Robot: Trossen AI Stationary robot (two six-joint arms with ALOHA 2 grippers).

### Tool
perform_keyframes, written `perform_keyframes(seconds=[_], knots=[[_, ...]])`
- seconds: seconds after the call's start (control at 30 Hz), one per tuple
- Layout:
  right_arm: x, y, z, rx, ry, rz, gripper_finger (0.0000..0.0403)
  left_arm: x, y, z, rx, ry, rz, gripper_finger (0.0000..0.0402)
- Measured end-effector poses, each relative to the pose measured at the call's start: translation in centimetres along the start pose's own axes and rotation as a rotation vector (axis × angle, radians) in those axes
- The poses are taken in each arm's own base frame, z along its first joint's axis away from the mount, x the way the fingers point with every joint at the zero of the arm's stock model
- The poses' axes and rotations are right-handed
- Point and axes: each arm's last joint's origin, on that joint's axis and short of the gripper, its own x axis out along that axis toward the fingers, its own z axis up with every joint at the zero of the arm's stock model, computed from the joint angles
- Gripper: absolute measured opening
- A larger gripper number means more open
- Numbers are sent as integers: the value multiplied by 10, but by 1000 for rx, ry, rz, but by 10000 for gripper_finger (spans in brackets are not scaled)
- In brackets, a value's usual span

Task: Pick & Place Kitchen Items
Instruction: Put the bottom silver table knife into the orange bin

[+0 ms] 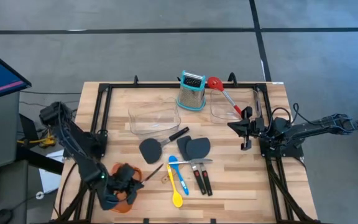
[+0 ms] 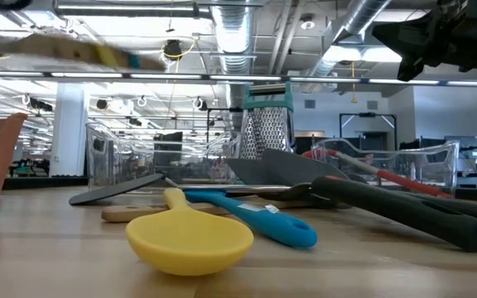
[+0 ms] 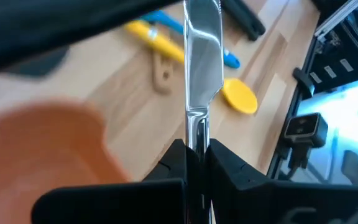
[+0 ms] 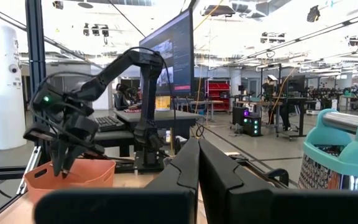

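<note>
The left gripper [image 1: 124, 186] hangs over the orange tray [image 1: 118, 205] at about seven o'clock on the tabletop [image 1: 241, 186], its jaws clenched on a thin steel utensil [image 3: 202, 62] whose flat shiny blade sticks straight out between the fingers [image 3: 229, 165] in the left wrist view. The utensil is a knife.

The right gripper [image 1: 246, 127] waits at about three o'clock, above the tabletop, jaws pressed together and holding nothing.

The other kitchen items lie loose near the middle of the tabletop. A dark spatula [image 1: 151, 148] sits just toward nine o'clock of two more dark spatula heads [image 1: 194, 147]. Below them toward six o'clock lie a blue spoon [image 1: 176, 171] and a yellow spoon [image 1: 176, 193] side by side, with two black-handled tools [image 1: 202, 179] just toward three o'clock of them. A wooden spatula [image 1: 153, 172] lies between the tray and the spoons.

At twelve o'clock stands a metal grater [image 1: 191, 92] with teal trim, between two clear bins [image 1: 154, 118]. A red slotted spoon [image 1: 224, 94] leans in the bin at one o'clock.
</note>
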Motion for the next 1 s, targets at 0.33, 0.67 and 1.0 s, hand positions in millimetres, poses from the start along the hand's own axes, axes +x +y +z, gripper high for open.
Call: perform_keyframes(seconds=[0.33, 0.67, 1.0], knots=[[0, 0, -2, 6, 22, 3, 0, -24, -13, 58, 137, -95, 82, 3], [0, 1, -5, 92, 56, 6, 0, -43, -8, 72, 289, 3, 278, 3], [1, 0, -7, 121, 70, -25, 0, -28, -20, 32, 220, 206, 359, 3]])
